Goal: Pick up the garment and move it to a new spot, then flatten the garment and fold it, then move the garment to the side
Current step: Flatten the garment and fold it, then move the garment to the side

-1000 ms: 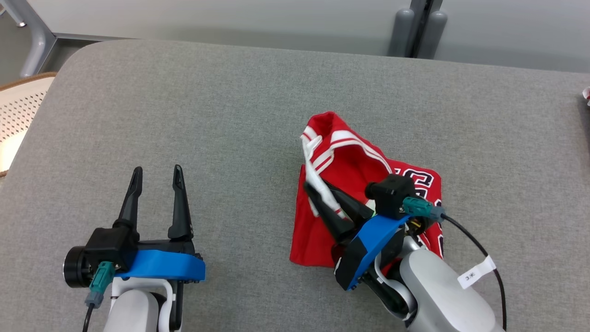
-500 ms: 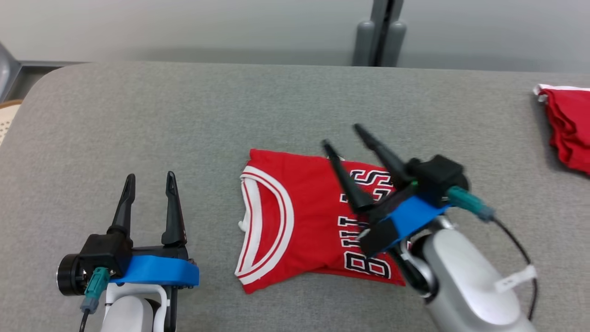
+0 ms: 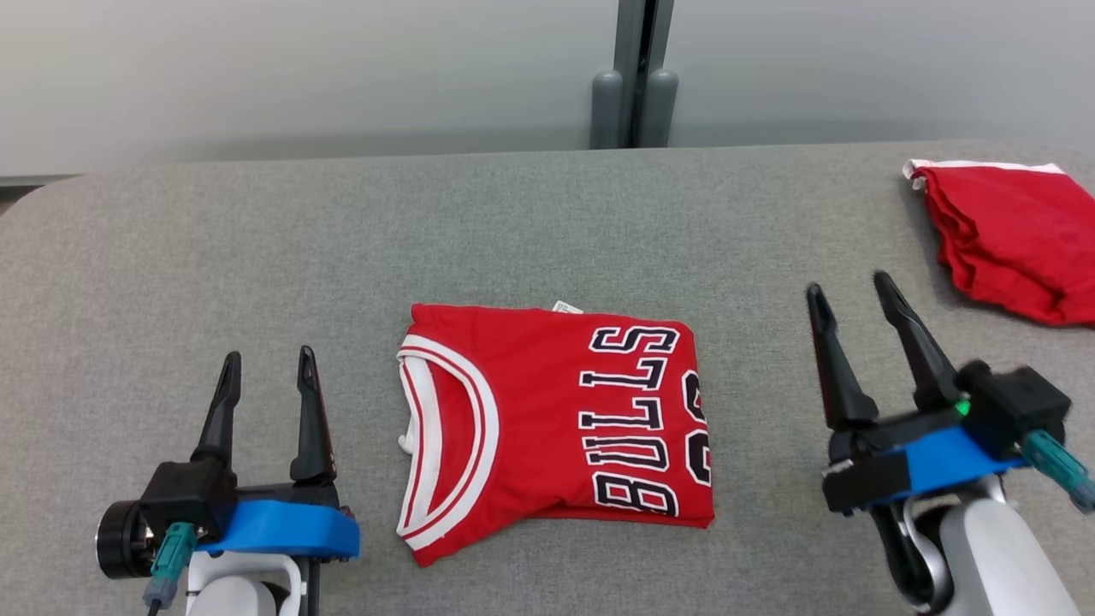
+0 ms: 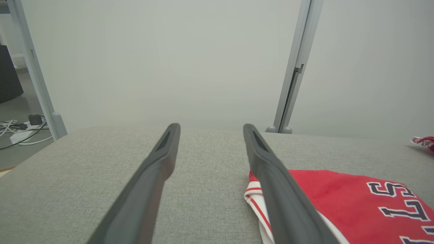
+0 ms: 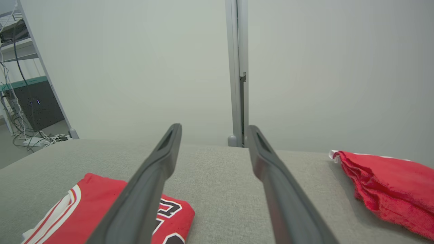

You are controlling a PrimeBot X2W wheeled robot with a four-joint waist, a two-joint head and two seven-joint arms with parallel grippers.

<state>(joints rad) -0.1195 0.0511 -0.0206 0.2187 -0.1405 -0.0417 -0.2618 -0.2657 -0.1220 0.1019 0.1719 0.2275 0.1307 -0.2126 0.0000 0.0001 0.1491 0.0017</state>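
Observation:
The garment [image 3: 547, 423] is a red jersey with white trim and black lettering, folded into a flat rectangle in the middle of the grey table [image 3: 257, 239]. My left gripper [image 3: 267, 365] stands open to its left, apart from it. To the right of the garment, my right gripper [image 3: 847, 287] is open and empty, also apart from it. In the left wrist view the garment [image 4: 352, 200] lies beside the right finger. The garment [image 5: 78, 210] sits at the lower left of the right wrist view.
A second red cloth [image 3: 1009, 235] lies bunched at the table's far right edge, seen also as the red cloth [image 5: 390, 188] in the right wrist view. A grey post [image 3: 637, 77] stands behind the table against a pale wall. Cables [image 5: 30, 135] lie on the floor at the left.
My right gripper opened, let go of the garment and drew back to the right. The garment now lies flat and folded. The head camera has turned rightward, bringing the second red cloth into view.

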